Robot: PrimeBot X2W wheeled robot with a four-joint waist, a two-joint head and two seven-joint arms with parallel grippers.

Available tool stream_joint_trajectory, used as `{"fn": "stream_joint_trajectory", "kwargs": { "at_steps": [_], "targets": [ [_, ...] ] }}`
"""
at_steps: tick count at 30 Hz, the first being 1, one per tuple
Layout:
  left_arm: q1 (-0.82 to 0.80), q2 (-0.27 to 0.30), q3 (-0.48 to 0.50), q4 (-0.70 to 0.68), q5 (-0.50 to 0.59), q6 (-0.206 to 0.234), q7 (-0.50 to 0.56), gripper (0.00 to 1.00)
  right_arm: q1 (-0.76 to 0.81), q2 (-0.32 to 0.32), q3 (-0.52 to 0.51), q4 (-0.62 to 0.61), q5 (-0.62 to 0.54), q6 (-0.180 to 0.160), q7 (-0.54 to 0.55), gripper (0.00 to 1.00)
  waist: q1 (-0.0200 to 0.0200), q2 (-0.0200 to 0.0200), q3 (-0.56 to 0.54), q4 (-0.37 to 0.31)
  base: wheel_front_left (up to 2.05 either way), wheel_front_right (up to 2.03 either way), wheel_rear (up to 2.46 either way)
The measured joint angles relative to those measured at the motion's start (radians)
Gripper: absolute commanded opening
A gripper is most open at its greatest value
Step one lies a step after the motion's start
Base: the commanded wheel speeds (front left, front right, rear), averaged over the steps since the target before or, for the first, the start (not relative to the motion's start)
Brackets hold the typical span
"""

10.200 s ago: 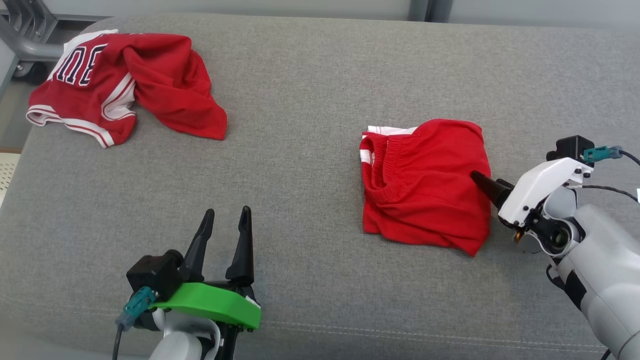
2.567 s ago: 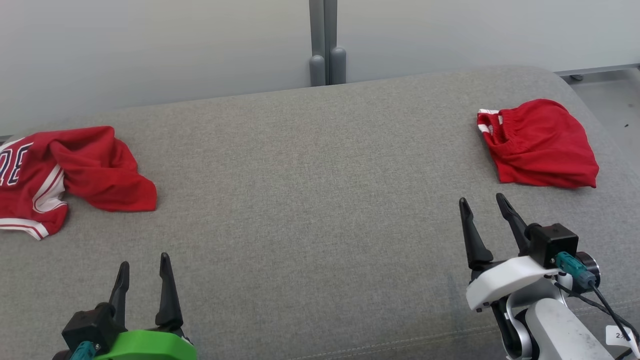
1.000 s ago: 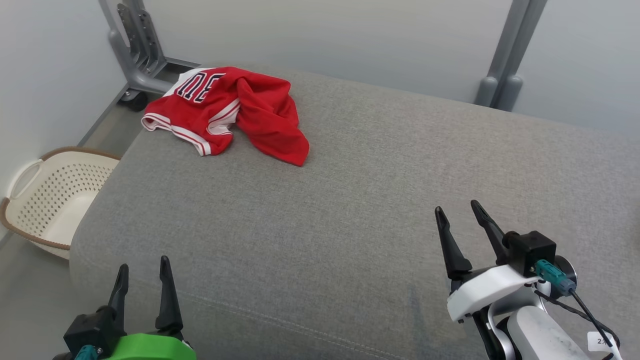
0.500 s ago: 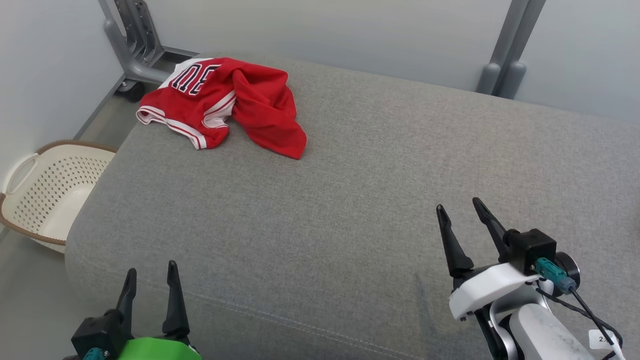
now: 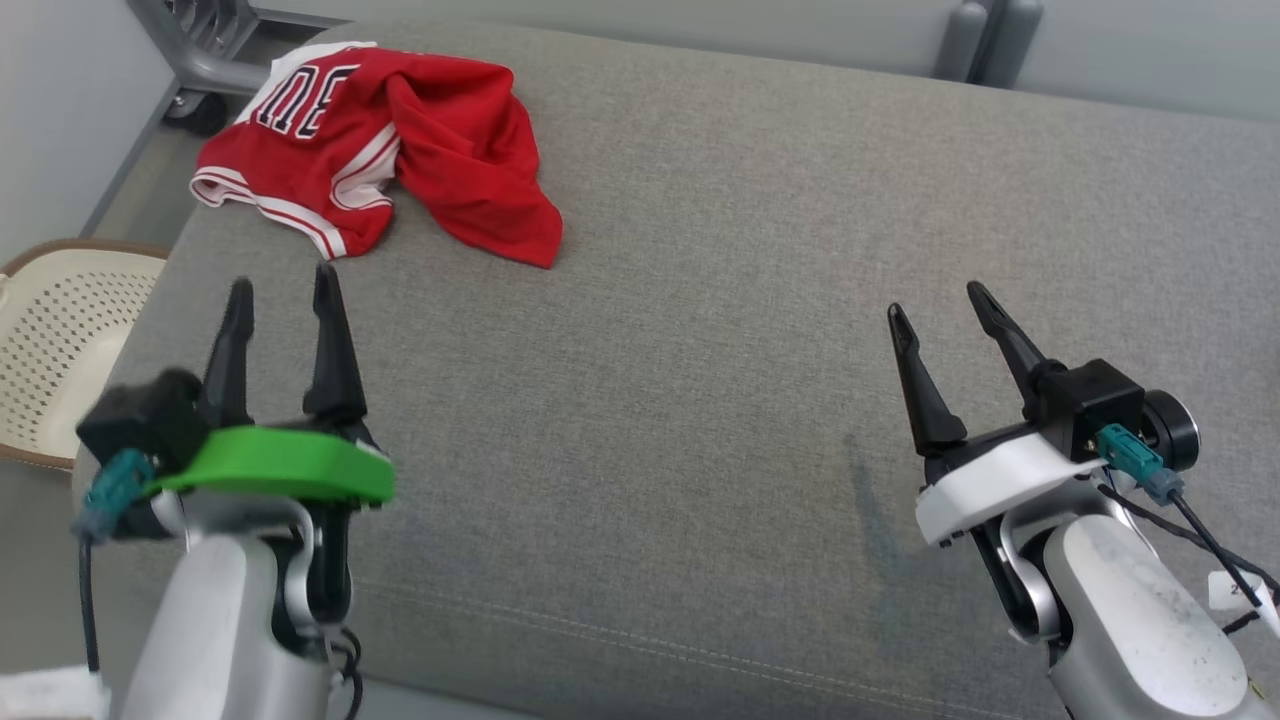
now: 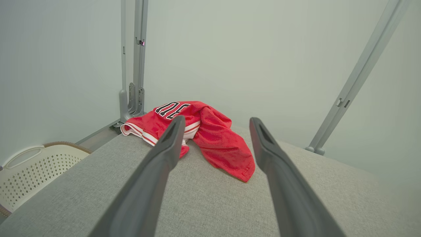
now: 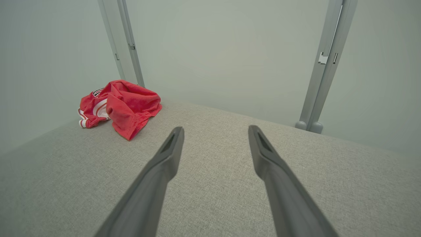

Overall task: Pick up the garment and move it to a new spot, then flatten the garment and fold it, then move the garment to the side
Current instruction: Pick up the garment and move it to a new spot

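Note:
A crumpled red garment (image 5: pixel 385 145) with white trim and dark numerals lies at the far left corner of the grey cushion (image 5: pixel 700 300). In the left wrist view the garment (image 6: pixel 210 135) sits straight ahead beyond the fingers. In the right wrist view the garment (image 7: pixel 123 103) lies far off to the left. My left gripper (image 5: pixel 280 285) stands open just short of the garment's near edge, holding nothing. At the right, my right gripper (image 5: pixel 935 300) is open above bare cushion, far from the garment.
A cream perforated laundry basket (image 5: pixel 50 340) stands on the floor off the cushion's left end, its rim (image 6: pixel 29 153) visible beside the cushion. Grey metal frame posts (image 5: pixel 985 40) rise behind the cushion, and a wheeled frame base (image 5: pixel 190 70) sits at the far left corner.
The head camera has tilted down. My left gripper has risen and reached forward toward the garment. The right gripper has moved up. The garment lies as before.

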Motion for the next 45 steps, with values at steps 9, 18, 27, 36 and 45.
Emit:
{"fn": "stream_joint_trajectory", "kwargs": {
  "at_steps": [9, 18, 27, 36, 45],
  "targets": [
    [-0.296, 0.003, 0.088, 0.187, -0.006, 0.009, 0.141, 1.0, -0.086, -0.016, 0.017, -0.05, -0.034, 0.01, 0.038, 1.0, 0.0, 0.0, 0.083, -0.074, 0.0, 0.0, 0.0],
    [-0.459, 0.032, 0.189, 0.363, -0.014, 0.016, 0.236, 1.0, -0.132, -0.036, 0.012, -0.103, -0.048, 0.01, 0.073, 1.0, 0.0, 0.0, 0.175, -0.172, 0.0, 0.0, 0.0],
    [-0.583, 0.069, 0.298, 0.501, 0.023, 0.018, 0.254, 1.0, -0.157, -0.054, -0.011, -0.14, -0.049, 0.01, 0.078, 1.0, 0.0001, 0.0, 0.286, -0.26, 0.0, 0.0, 0.0],
    [-0.654, 0.041, 0.316, 0.645, 0.085, 0.018, 0.236, 1.0, -0.175, -0.061, -0.029, -0.147, -0.05, 0.009, 0.075, 1.0, 0.0001, 0.0, 0.387, -0.308, 0.0, 0.0, 0.0],
    [-0.693, 0.045, 0.355, 0.743, 0.149, 0.018, 0.18, 0.1, -0.184, -0.06, -0.029, -0.137, -0.05, 0.009, 0.063, 1.0, 0.0001, 0.0, 0.401, -0.31, 0.0, 0.0, 0.0]
  ]
}}
